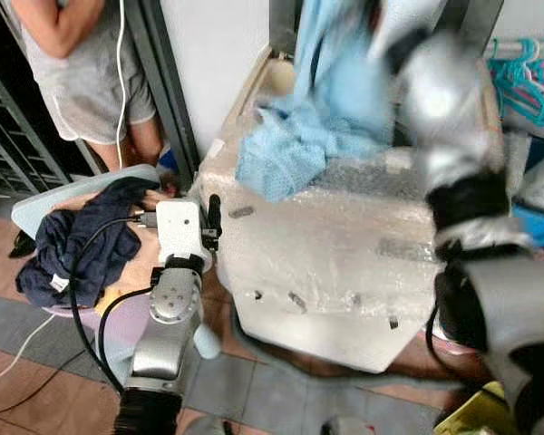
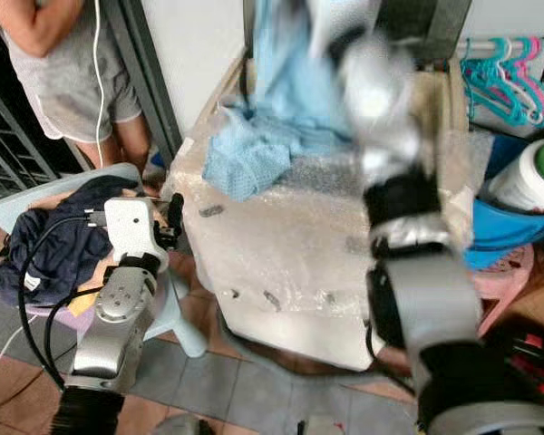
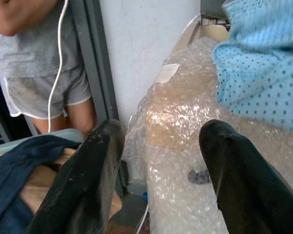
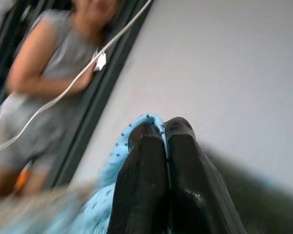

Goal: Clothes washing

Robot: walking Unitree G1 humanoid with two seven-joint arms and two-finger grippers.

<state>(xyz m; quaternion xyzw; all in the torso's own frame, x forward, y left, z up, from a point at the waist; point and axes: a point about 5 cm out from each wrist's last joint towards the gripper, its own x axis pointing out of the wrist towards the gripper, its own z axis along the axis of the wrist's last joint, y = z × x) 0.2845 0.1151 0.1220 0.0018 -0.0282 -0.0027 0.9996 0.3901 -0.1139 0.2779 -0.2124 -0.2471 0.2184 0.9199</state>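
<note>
A light blue dotted cloth (image 1: 290, 154) lies partly on the bubble-wrapped washing machine (image 1: 344, 245) and stretches upward. My right gripper (image 4: 163, 129) is shut on the cloth's top edge, and the raised right arm (image 1: 444, 100) is blurred above the machine. My left gripper (image 3: 158, 131) is open and holds nothing. It hangs beside the machine's left corner, just right of a pile of dark navy clothes (image 1: 82, 245) on a pale chair (image 1: 36, 208).
A person (image 1: 82, 63) in grey clothes stands at the back left by a dark door frame. Coloured hangers (image 1: 530, 77), a white bottle (image 2: 526, 177) and a blue basin (image 2: 508, 227) crowd the right side. Cables trail over the tiled floor.
</note>
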